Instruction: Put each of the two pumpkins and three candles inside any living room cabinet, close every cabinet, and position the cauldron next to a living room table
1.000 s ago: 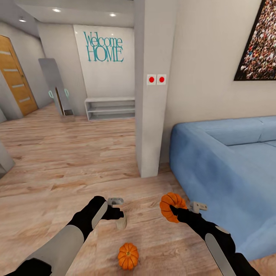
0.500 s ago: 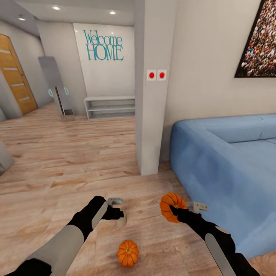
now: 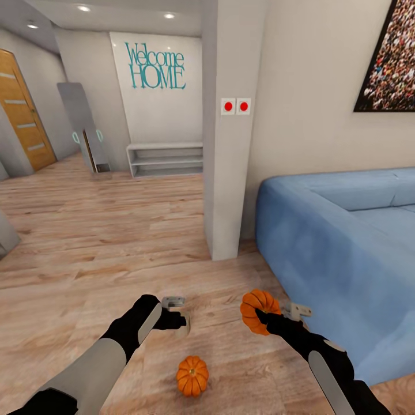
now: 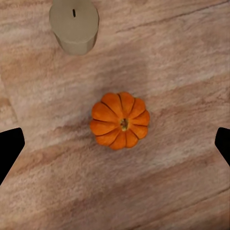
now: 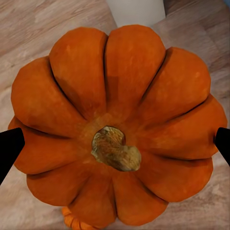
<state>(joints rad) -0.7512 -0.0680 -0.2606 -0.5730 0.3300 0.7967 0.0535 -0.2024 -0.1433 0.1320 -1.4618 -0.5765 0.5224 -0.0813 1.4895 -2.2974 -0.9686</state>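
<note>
1. Nearest, a small ribbed orange pumpkin on the floor (image 3: 192,375) sits on the pale wood-plank floor (image 3: 86,242) at six o'clock, between the two arms; the left wrist view shows it from above (image 4: 120,120), near a stubby grey-beige candle (image 4: 74,24).
2. Left gripper (image 3: 180,314) hangs at seven o'clock, fingers spread with nothing between them; the candle (image 3: 183,329) is just beside it.
3. Right gripper (image 3: 259,314) at five o'clock clamps a second ribbed orange pumpkin (image 3: 257,310), stem toward its wrist camera (image 5: 116,149).
4. Farther off, a blue fabric sofa (image 3: 346,242) lies at three o'clock; a white open shelf bench (image 3: 165,161) stands at eleven o'clock.

A blue sofa (image 3: 346,253) stands beside a white pillar (image 3: 227,173).
</note>
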